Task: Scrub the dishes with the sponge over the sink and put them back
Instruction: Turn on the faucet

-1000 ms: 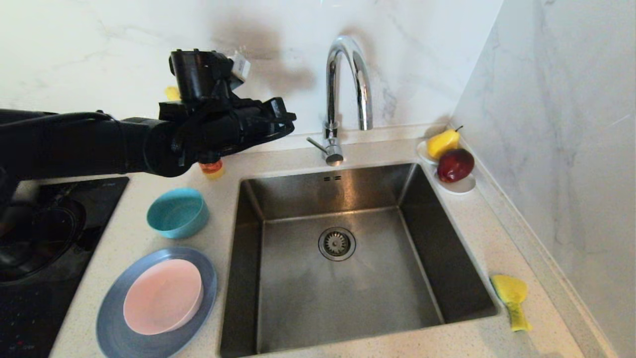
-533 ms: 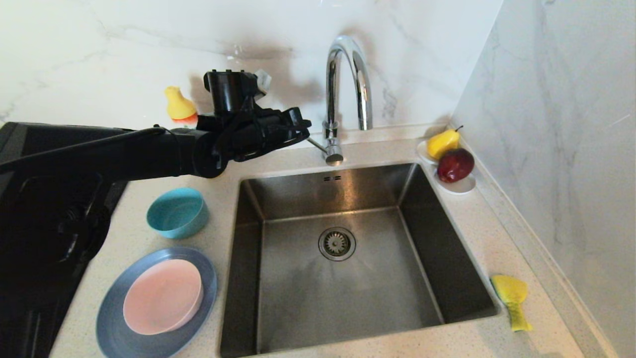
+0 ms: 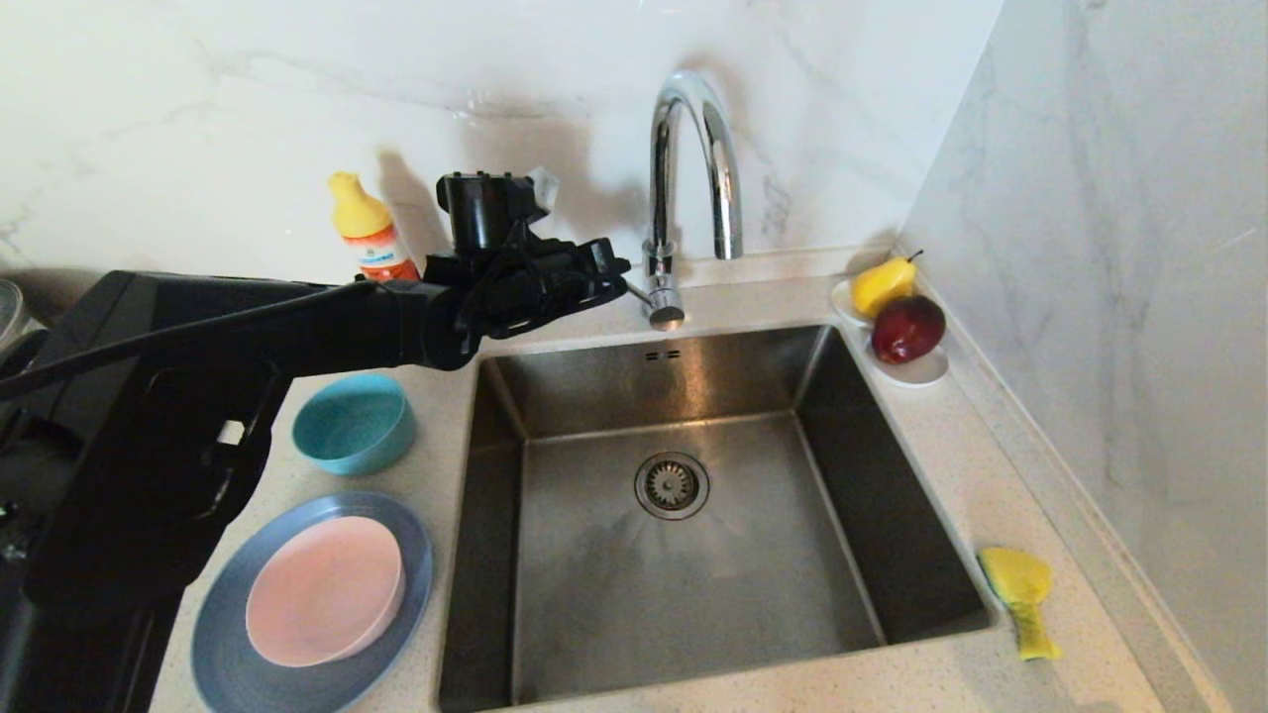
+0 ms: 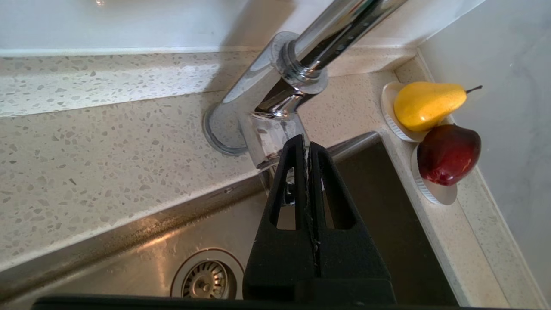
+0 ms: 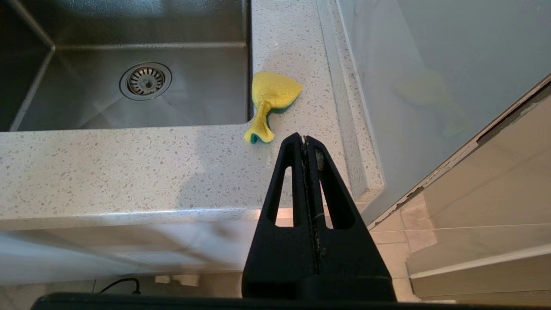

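Plainly, nothing of the job is in my grasp yet. My left gripper (image 3: 604,269) hangs at the far left corner of the sink (image 3: 897,515), its jaws clenched on nothing, tips close to the lever of the tap (image 3: 684,178); whether they touch it I cannot tell. My right gripper (image 5: 306,142) is parked off the near edge of the surface (image 5: 129,172), jaws clenched and empty too.

The sponge (image 3: 1020,594) lies on the surface right of the sink, near its near right corner, pinched into a twisted waist. I judge it soft and very light; it will crush under my jaws, so I would take it across the broad yellow end, not the thin twisted tail.

The dishes sit left of the sink: the teal bowl (image 3: 354,424) farther back, and the pink bowl (image 3: 325,590) resting inside the blue-grey plate (image 3: 223,644) at the near left. They look like light, stiff plastic, likely slippery once wet. I would pinch each at its rim, the pink bowl first, since it covers the plate.

The head view alone shows the dishes and the soap bottle (image 3: 369,233). My left wrist view shows the tap's base, and the pear (image 4: 428,105) and apple (image 4: 447,153) on their dish, close up. My right wrist view alone shows the sponge's green underside.
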